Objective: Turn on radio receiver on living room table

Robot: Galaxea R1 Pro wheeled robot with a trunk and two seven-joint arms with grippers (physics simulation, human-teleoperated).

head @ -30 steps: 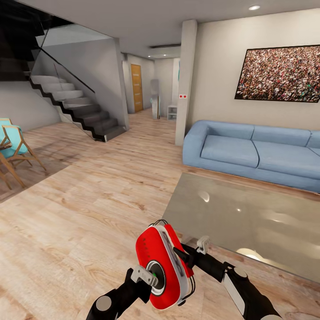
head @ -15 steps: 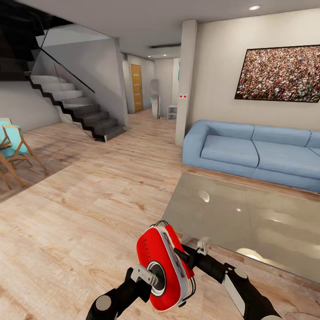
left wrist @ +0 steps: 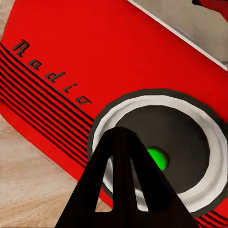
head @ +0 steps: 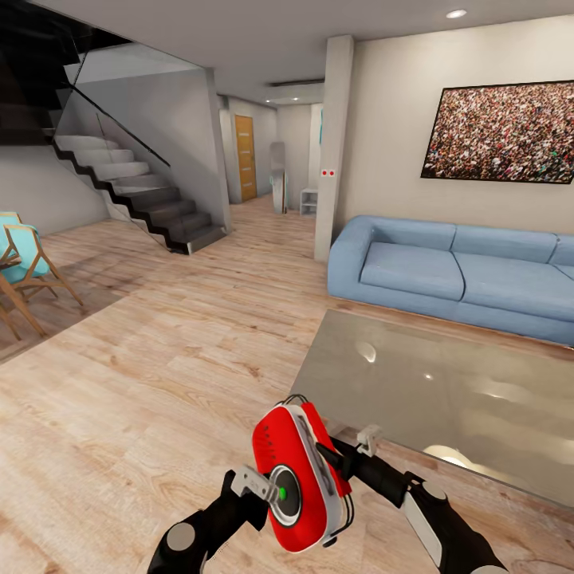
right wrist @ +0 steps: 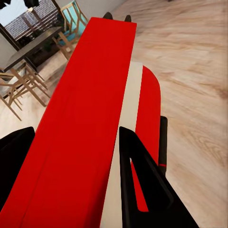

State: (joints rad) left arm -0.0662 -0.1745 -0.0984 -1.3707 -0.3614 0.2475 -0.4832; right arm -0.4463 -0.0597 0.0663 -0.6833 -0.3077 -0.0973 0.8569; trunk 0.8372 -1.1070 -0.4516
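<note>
The red radio receiver point(head: 296, 478) stands upright in the air, off the near left corner of the glossy grey table point(head: 446, 383). My right gripper point(head: 328, 465) is shut on the radio's edge; in the right wrist view its black fingers point(right wrist: 142, 190) flank the red and white side of the radio point(right wrist: 90, 118). My left gripper point(head: 259, 485) is shut, with its tip against the round dark dial. In the left wrist view that dial point(left wrist: 185, 137) shows a green light point(left wrist: 156, 158) just beyond the dark fingertips point(left wrist: 121, 185).
A blue sofa point(head: 454, 271) runs along the far side of the table under a wall picture point(head: 502, 131). A pillar point(head: 333, 151) stands at the sofa's left end. Stairs point(head: 135, 191) and wooden chairs point(head: 24, 267) are on the left, across open wood floor point(head: 159, 367).
The radio and the right gripper have shifted slightly right. The left gripper's tip now covers less of the dial.
</note>
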